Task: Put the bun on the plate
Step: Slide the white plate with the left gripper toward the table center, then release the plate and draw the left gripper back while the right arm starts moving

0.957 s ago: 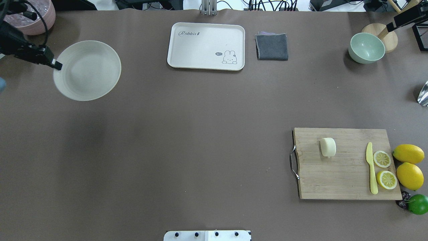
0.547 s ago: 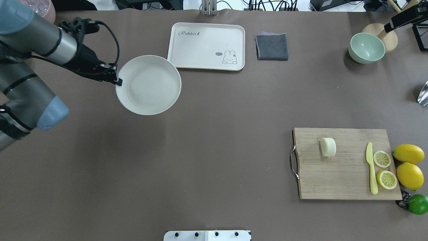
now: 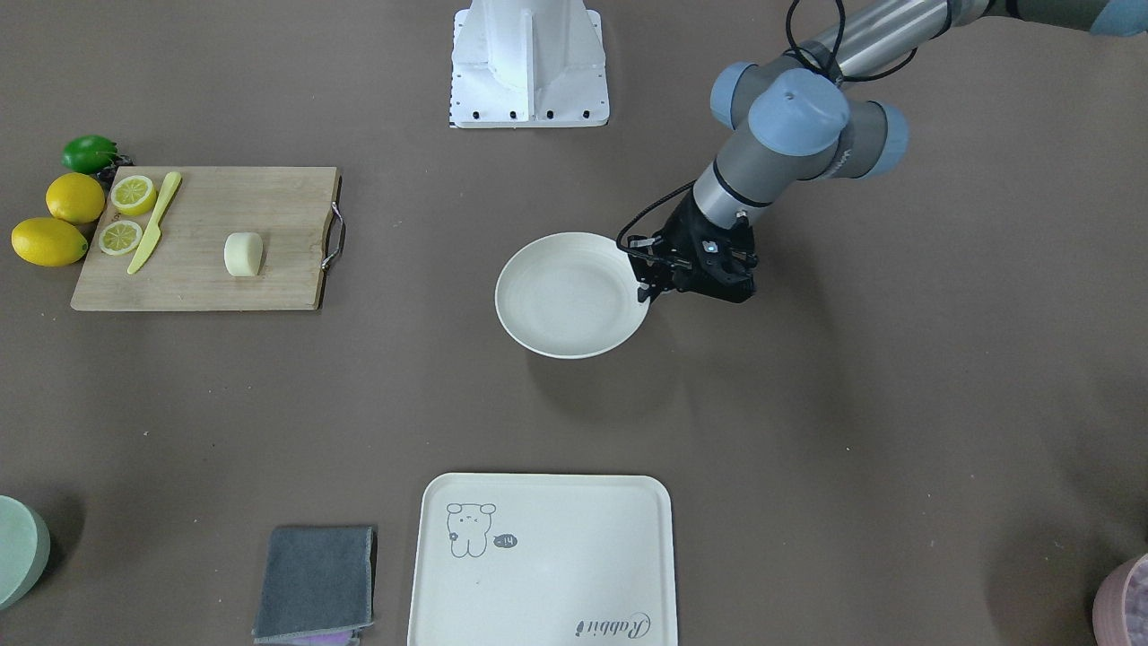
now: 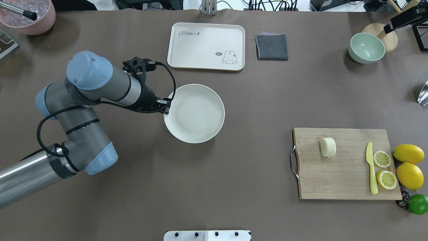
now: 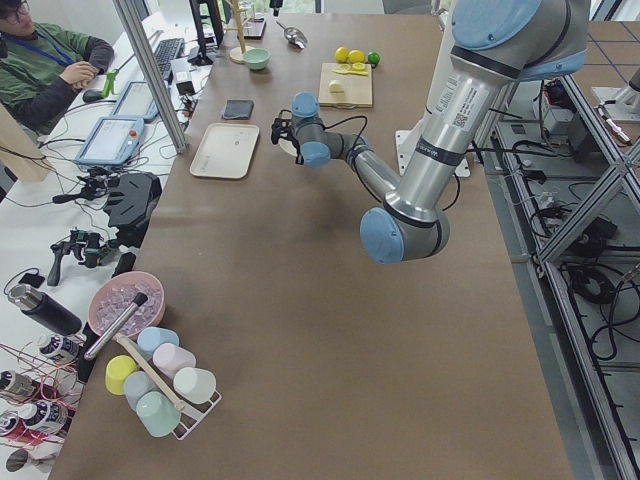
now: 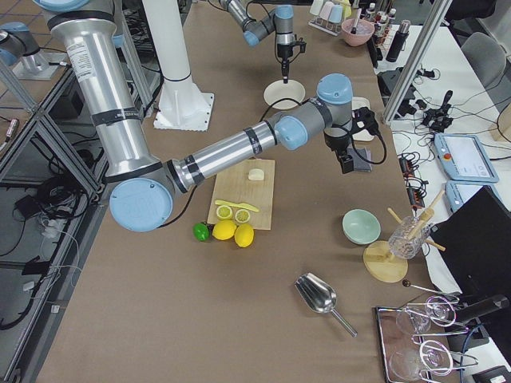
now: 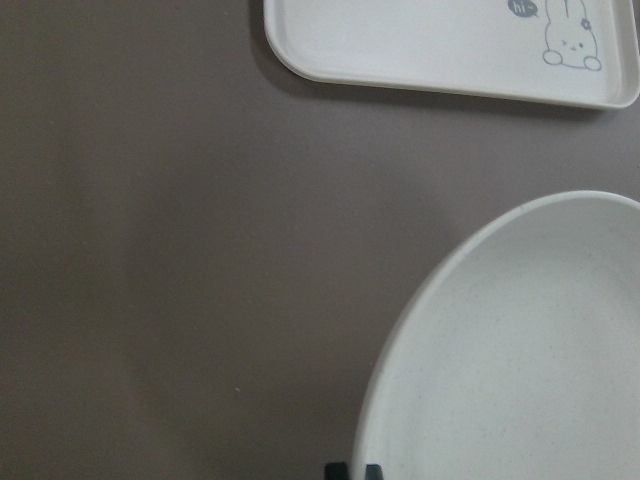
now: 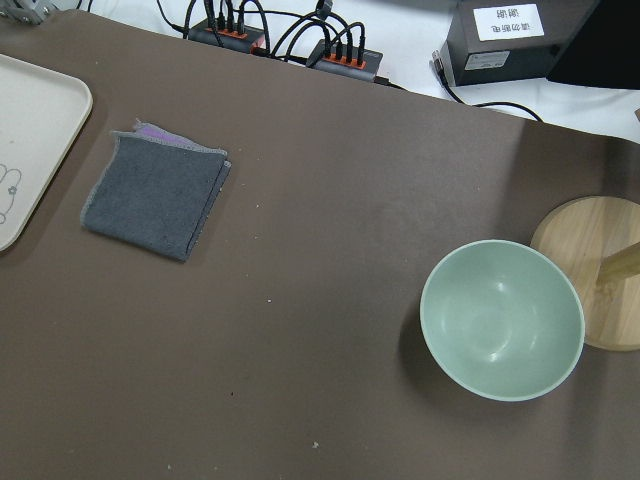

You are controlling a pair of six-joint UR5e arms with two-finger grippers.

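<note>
Reaching over the brown table, the left arm ended just on the robot's side of the cream tray. The left gripper had its jaws nearly closed, pinching the rim of the plate. The right arm stretched out high on the robot's right of the tray, and the right gripper was wide open.

The wooden cutting board lay well apart from the tray, nearer the robot and off to its right. The tray carried the word "Rabbit" in script at one corner and, at the opposite corner, a small rabbit drawing with a dark speech bubble saying "hi". The plate sat close to the tray's near edge without touching it, its shadow falling on the tabletop.

A folded grey cloth lay just beside the tray on the robot's right, and a green bowl stood farther that way. Two whole lemons touched the board's edge farthest from the tray. The bun rested on the board toward the tray side, well apart from the plate. A yellow knife and two lemon halves lay beyond the bun, with a lime at the board's far corner.
</note>
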